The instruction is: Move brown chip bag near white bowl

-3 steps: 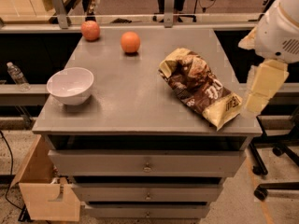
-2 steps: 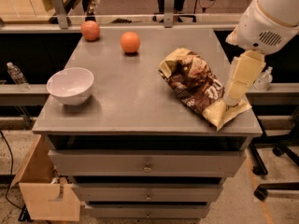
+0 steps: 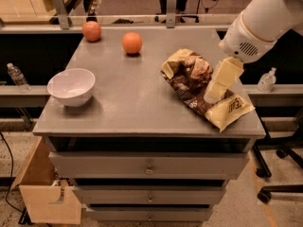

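Observation:
The brown chip bag (image 3: 196,86) lies crinkled on the right side of the grey table top (image 3: 132,98), its cream-yellow end near the front right corner. The white bowl (image 3: 71,86) stands at the front left, well apart from the bag. My gripper (image 3: 214,94) hangs from the white arm coming in at the upper right and is right over the middle of the bag, its cream fingers (image 3: 222,79) pointing down at it.
Two orange fruits (image 3: 92,30) (image 3: 132,42) sit at the back of the table. Drawers are below the top, and a cardboard box (image 3: 45,193) stands at the lower left. Water bottles (image 3: 16,76) (image 3: 267,80) stand on side ledges. Chair wheels are at the right.
My arm has swung left from beyond the table's right edge, and the gripper now hangs over the chip bag. Bag, bowl and fruits have not moved.

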`<state>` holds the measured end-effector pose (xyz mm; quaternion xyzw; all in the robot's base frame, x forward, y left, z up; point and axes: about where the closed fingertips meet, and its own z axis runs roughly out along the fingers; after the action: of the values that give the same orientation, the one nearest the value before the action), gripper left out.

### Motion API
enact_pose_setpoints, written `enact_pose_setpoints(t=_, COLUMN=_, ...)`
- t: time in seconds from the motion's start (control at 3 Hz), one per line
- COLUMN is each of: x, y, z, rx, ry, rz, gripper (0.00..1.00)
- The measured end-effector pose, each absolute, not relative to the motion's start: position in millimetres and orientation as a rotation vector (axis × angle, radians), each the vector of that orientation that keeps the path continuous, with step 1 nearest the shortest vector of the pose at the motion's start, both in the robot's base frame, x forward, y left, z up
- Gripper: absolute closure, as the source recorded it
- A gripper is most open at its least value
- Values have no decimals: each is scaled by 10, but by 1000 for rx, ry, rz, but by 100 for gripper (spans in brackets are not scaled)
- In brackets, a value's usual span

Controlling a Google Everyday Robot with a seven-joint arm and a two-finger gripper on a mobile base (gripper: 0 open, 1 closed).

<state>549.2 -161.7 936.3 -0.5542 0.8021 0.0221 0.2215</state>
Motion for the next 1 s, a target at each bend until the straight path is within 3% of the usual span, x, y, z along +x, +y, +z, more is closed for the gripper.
enact_pose_setpoints(t=0.33, x=5734, y=-1579, z=9263, rx=-1456, ry=2202, rz=78, gripper=0)
enact_pose_setpoints(t=0.67, x=5910, y=-1551, z=9245, rx=-1412, ry=2183, rz=91, gripper=17)
enact_pose_setpoints(t=1.0, x=6003, y=-1506, z=9238, rx=-1391, ry=2162, rz=118, gripper=41)
